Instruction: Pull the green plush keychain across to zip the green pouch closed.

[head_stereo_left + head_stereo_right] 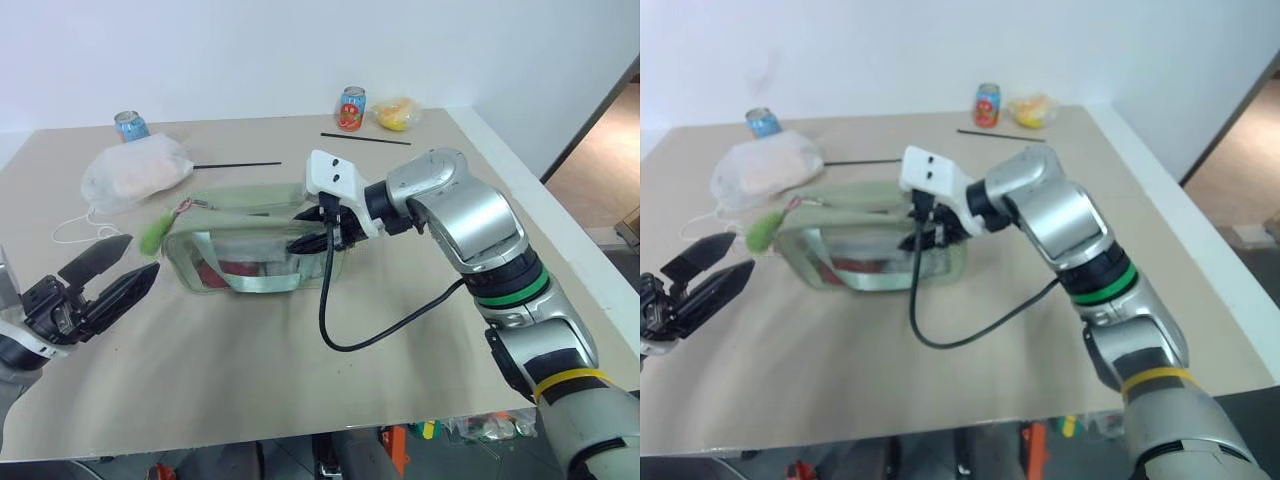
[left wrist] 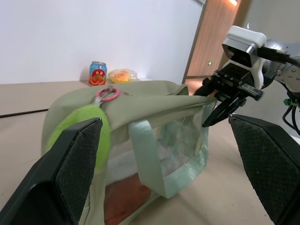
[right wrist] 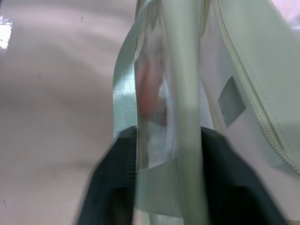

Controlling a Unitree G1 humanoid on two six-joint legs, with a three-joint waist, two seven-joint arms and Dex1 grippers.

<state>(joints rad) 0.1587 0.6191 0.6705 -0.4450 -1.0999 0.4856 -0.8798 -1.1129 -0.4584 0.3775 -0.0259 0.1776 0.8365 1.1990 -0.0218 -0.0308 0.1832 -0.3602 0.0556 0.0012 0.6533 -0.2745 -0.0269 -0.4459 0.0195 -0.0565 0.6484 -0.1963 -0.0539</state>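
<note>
Green plush keychain point(image 1: 152, 232) hangs at the green pouch's point(image 1: 250, 240) far end from your right pincer point(image 1: 312, 238), whose fingers straddle the pouch's near corner, parted around the edge. Your left pincer point(image 1: 118, 268) waits spread wide, just short of the keychain, touching nothing.

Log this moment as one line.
left hand open, off pouch | right hand at green pouch end | green plush keychain at opposite end

pouch point(image 1: 250, 245): 1 | keychain point(image 1: 153, 232): 1 | cans point(image 1: 351, 109): 2 | white bag point(image 1: 135, 172): 1 | black rods point(image 1: 365, 138): 2 | grippers point(image 1: 100, 278): 2
</note>
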